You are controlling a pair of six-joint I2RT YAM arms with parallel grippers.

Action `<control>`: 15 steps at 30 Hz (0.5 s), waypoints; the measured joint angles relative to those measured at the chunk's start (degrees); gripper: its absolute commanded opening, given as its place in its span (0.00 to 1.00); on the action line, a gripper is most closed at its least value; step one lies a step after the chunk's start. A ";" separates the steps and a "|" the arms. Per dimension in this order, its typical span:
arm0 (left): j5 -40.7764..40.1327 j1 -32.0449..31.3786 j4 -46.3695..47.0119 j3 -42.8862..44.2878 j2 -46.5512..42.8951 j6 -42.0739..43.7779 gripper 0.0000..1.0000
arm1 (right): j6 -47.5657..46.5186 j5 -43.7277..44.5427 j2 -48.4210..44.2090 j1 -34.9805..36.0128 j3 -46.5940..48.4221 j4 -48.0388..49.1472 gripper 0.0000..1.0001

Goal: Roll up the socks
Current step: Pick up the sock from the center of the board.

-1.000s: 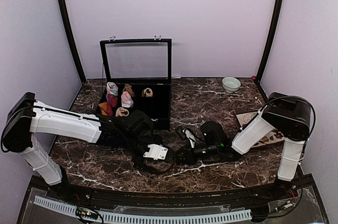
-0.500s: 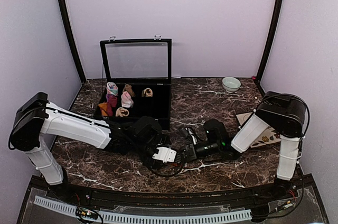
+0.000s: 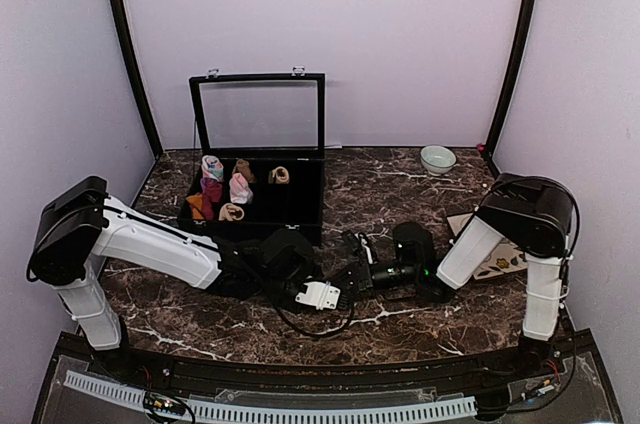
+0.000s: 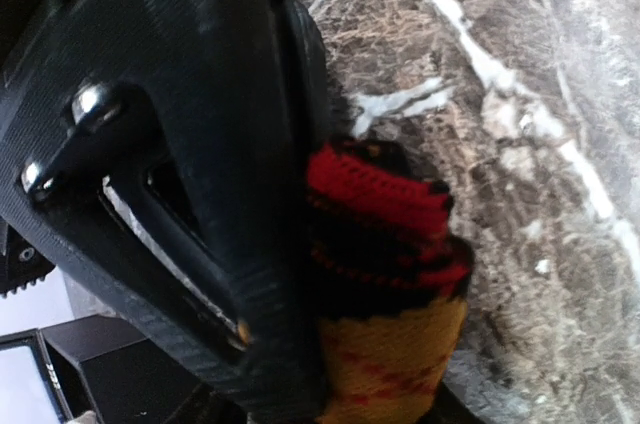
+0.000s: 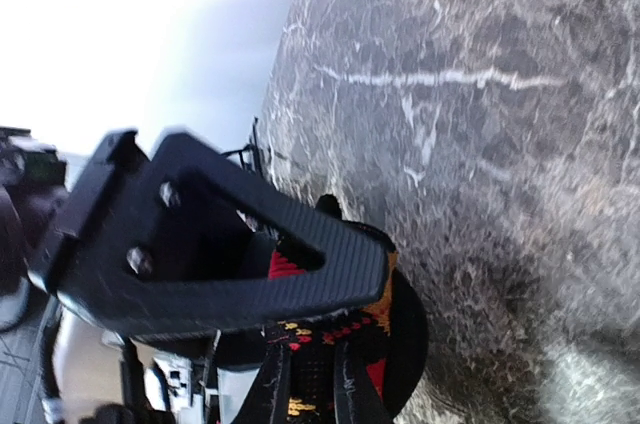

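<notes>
A black sock with red and yellow argyle lies bunched into a roll on the marble table, held between both grippers near the table's middle. In the left wrist view, one wide black finger presses against the roll's side, and my left gripper is shut around it. My right gripper is shut on the same sock, its upper finger lying across the fabric. From above, the left gripper and right gripper meet tip to tip, hiding most of the sock.
A black case with its glass lid raised stands behind the left gripper, with small sock rolls in its compartments. A pale bowl sits at the back right. A flat board lies under the right arm.
My left arm has slid to the right to meet the right gripper, and its jaws have narrowed onto the sock. The right gripper has shifted slightly back, keeping its hold.
</notes>
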 measured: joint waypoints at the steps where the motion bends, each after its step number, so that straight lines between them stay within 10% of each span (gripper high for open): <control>1: -1.18 -0.15 0.52 0.00 0.09 0.48 0.36 | 0.98 0.02 0.15 -0.33 0.22 0.59 0.00; 6: -6.01 -0.37 2.19 -0.04 0.11 3.06 0.00 | 5.05 0.66 0.52 -1.25 0.92 2.78 0.00; 15: -5.77 0.09 -3.93 1.66 -2.89 0.42 0.00 | 3.58 1.05 -2.60 -1.75 3.39 -3.02 0.21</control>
